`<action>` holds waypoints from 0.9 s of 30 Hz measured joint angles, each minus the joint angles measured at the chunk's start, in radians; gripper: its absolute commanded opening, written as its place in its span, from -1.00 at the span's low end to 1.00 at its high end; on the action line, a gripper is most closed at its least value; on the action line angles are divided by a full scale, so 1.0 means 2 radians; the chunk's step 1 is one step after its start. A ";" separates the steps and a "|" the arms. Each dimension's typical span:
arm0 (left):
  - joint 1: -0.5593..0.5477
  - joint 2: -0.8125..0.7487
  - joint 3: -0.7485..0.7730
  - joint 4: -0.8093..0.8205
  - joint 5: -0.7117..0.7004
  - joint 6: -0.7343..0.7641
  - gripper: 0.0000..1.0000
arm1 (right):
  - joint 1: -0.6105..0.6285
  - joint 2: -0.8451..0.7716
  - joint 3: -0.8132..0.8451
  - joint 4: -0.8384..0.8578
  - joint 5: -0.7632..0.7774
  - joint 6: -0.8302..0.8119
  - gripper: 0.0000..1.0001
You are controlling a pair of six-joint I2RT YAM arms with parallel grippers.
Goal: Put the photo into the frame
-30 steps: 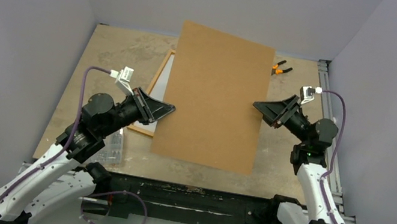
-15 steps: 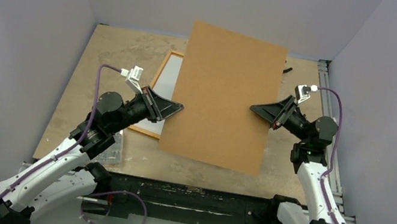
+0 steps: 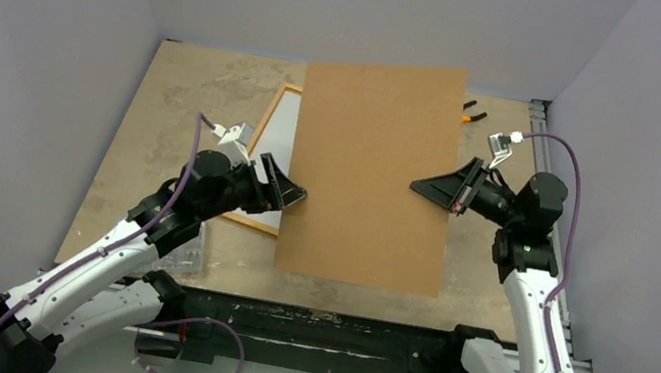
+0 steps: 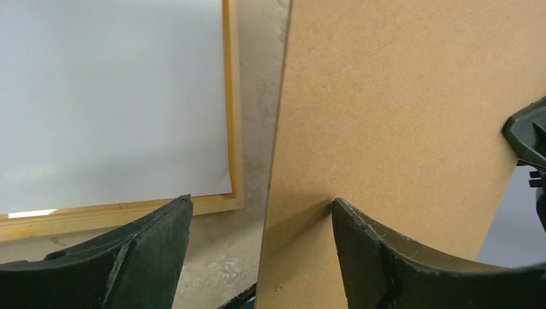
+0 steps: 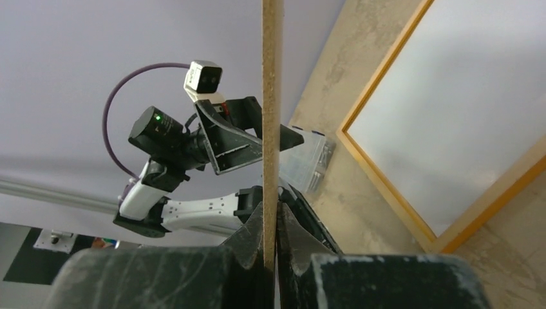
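At about 7 o'clock on the table (image 3: 190, 92), close to the arm bases, a clear plastic packet (image 3: 185, 245) lies flat, partly under the left arm. Just past it, the left gripper (image 3: 294, 196) (image 4: 261, 203) has its jaws spread wide. The left edge of the backing board (image 3: 369, 173) (image 4: 399, 116) stands in the gap between the two fingers, and I cannot tell whether either finger touches it.

The plain brown board is raised off the table and fills the middle of the overhead view (the right wrist camera sees it edge-on, as a thin upright strip).

At the board's 3 o'clock edge, the right gripper (image 3: 422, 189) (image 5: 270, 219) is clamped tight on it, one finger on each face.

The frame (image 3: 258, 139) (image 4: 230, 96) lies flat on the table at the board's 9 o'clock. Its orange border faces up around a pale, blank surface, and its right part is hidden behind the board.

Farthest off, near 1 o'clock, orange-and-black pliers (image 3: 466, 114) show from behind the board's upper right corner.
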 measured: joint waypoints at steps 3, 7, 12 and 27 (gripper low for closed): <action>0.000 0.010 0.000 0.002 0.003 0.002 0.58 | 0.001 0.000 0.004 -0.035 0.002 -0.025 -1.00; 0.000 0.027 0.000 0.004 0.005 0.007 0.74 | 0.001 0.004 0.005 -0.089 0.023 -0.069 -1.00; 0.000 0.035 0.011 -0.047 -0.015 0.018 0.85 | 0.001 0.027 0.041 -0.226 0.091 -0.159 -1.00; 0.000 0.045 0.086 -0.153 -0.062 0.060 0.90 | 0.001 0.125 0.291 -0.516 0.320 -0.314 -1.00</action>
